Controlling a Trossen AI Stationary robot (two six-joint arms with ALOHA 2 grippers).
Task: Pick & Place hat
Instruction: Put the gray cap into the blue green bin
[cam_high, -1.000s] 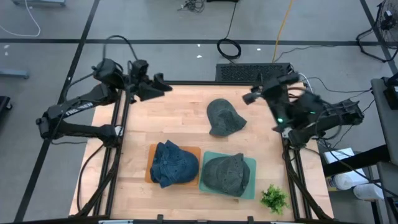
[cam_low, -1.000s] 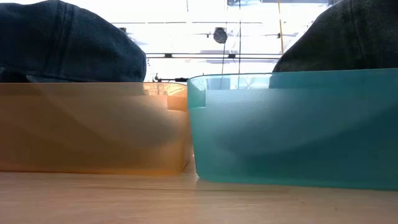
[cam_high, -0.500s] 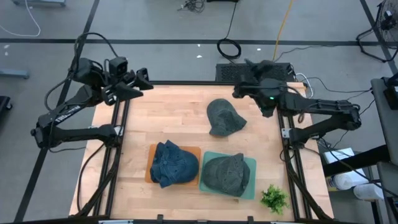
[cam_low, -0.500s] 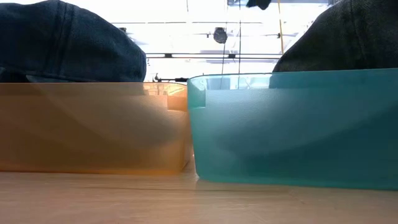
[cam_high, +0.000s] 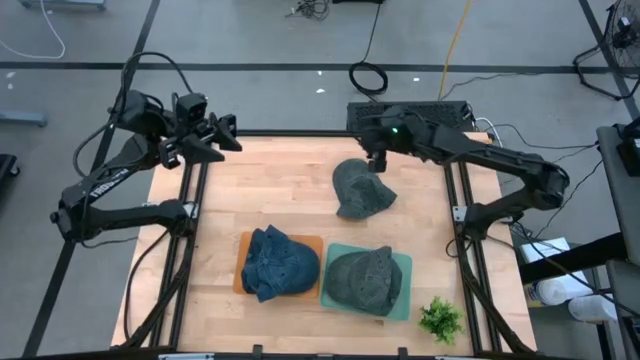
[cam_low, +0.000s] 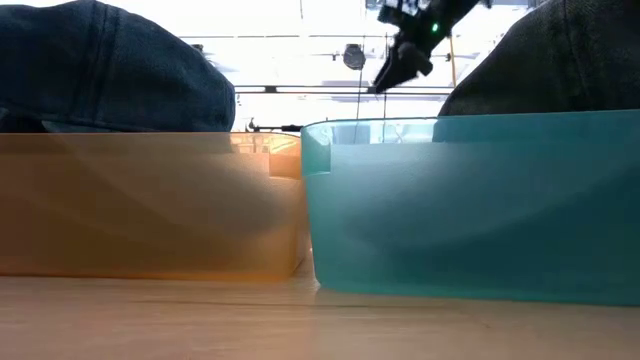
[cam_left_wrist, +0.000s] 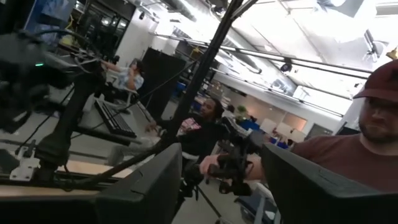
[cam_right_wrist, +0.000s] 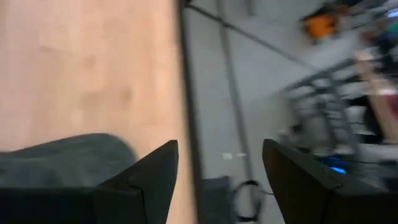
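Observation:
A loose grey hat (cam_high: 360, 190) lies crown up on the wooden table (cam_high: 270, 190), toward its far side. My right gripper (cam_high: 376, 160) hovers open over the hat's far edge. It hangs high in the low view (cam_low: 392, 72), and its wrist view (cam_right_wrist: 217, 168) shows the hat's grey cloth (cam_right_wrist: 62, 158) just below and beside the fingers. A blue denim hat (cam_high: 280, 262) sits in an orange tray (cam_high: 240, 275). Another grey hat (cam_high: 362, 280) sits in a teal tray (cam_high: 405, 290). My left gripper (cam_high: 222, 140) waits open at the far left corner.
Orange tray (cam_low: 150, 200) and teal tray (cam_low: 470, 200) stand side by side at the near edge, hats bulging over their rims. A small green plant (cam_high: 440, 318) sits at the near right corner. Bare wood lies left of the loose hat. People sit in the room beyond (cam_left_wrist: 205, 124).
My right arm has swung from the table's right edge toward the left and down, ending over the loose hat's far edge. My left arm drew back a little toward the far left corner, then held still. No hat has moved.

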